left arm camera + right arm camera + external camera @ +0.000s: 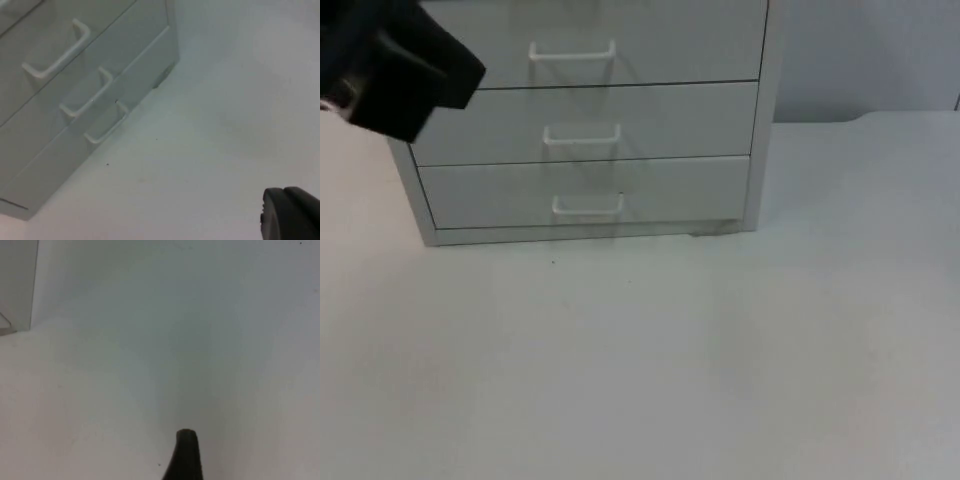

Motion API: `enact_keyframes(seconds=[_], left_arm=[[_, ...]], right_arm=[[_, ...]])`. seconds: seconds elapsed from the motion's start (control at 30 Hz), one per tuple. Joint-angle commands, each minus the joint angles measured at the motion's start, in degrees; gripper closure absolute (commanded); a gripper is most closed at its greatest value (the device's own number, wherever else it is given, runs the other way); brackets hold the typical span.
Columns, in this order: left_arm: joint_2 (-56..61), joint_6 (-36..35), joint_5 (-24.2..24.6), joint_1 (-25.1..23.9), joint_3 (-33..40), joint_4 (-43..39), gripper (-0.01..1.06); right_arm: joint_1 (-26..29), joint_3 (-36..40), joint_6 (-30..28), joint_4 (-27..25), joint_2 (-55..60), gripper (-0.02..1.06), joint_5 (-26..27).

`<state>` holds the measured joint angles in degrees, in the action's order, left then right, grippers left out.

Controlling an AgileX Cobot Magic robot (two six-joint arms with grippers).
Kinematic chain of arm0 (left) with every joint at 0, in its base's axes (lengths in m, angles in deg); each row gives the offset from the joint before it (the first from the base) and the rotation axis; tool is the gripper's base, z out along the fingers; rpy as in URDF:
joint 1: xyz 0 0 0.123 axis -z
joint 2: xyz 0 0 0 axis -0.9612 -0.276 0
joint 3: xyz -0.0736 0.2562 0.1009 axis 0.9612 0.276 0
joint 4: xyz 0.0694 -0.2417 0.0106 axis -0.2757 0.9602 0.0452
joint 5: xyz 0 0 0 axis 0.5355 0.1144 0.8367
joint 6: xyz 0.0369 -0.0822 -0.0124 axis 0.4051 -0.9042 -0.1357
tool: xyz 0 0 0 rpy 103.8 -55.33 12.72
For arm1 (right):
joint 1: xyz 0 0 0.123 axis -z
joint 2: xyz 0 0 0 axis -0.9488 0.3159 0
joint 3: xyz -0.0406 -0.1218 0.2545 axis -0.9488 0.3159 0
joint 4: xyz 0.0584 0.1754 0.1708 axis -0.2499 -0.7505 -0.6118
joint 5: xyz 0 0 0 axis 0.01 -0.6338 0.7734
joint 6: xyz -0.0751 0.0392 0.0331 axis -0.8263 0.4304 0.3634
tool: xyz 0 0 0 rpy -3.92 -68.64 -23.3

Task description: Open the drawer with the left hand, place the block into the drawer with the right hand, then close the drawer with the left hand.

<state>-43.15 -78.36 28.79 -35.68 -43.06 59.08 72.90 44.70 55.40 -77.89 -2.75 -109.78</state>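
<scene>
A white drawer cabinet (590, 120) stands at the back of the table, with all three visible drawers shut. Each front has a white bar handle: upper (572, 52), middle (582, 136) and bottom (587, 207). My left arm (395, 70) hangs black in front of the cabinet's left edge, above the table. In the left wrist view my left gripper (292, 215) is off the drawer fronts, and the handles (87, 95) are some way ahead of it. My right gripper (185, 455) waits over bare table, with the cabinet's side (17, 285) far off.
White table top (650, 360) spreads in front of the cabinet and to its right. The grey partition wall (870, 50) rises behind the table at the right. A few tiny dark specks (554, 263) lie near the cabinet's base.
</scene>
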Motion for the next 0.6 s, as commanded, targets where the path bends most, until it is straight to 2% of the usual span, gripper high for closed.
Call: enact_keyframes(seconds=[0.0,0.1,0.23,0.33,0.57], left_arm=[[2.1,1.0,1.5,0.2,0.2,1.8,1.05],[7.2,1.0,3.7,0.2,0.3,3.3,1.05],[12.0,0.8,3.7,0.2,2.3,4.2,1.05],[16.6,-1.5,3.9,0.2,5.4,4.2,1.05],[23.8,-4.3,6.5,0.2,7.2,4.0,1.05]], right_arm=[[0.1,0.1,-0.4,-0.3,-0.3,0.4,0.4],[0.1,0.1,-0.4,-0.3,-0.3,0.4,0.4],[0.1,0.1,-0.4,-0.3,-0.3,0.4,0.4],[0.1,0.1,-0.4,-0.3,-0.3,0.4,0.4],[0.1,0.1,-0.4,-0.3,-0.6,0.4,0.4]])
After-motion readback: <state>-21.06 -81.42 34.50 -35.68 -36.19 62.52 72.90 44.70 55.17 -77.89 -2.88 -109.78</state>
